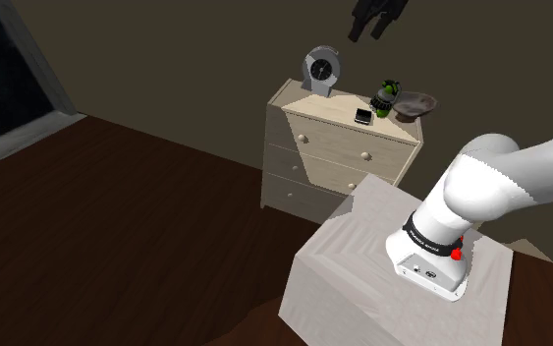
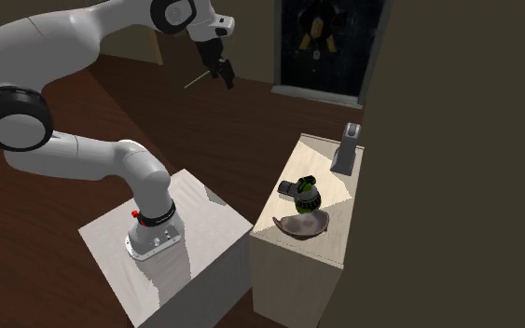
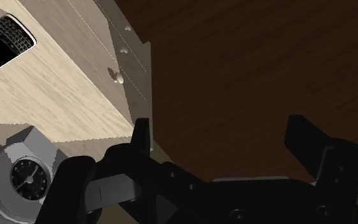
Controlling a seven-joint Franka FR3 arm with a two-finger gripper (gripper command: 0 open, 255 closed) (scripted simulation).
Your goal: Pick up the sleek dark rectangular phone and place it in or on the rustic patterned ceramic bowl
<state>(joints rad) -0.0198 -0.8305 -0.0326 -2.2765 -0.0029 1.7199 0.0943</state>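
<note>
So the gripper [image 1: 367, 28] hangs way up at the top of the shoulder view, fingers spread, nothing between them. The dark phone [image 1: 363, 116] lies flat on the pale wooden dresser [image 1: 333, 106], right of centre, just beside a green thing [image 1: 387, 96] and near the brownish bowl [image 1: 414, 104].

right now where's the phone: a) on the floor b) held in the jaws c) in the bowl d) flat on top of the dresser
d: the phone lies on the dresser top, apart from the bowl, while the jaws stand open with nothing between them, high in the air.
</note>
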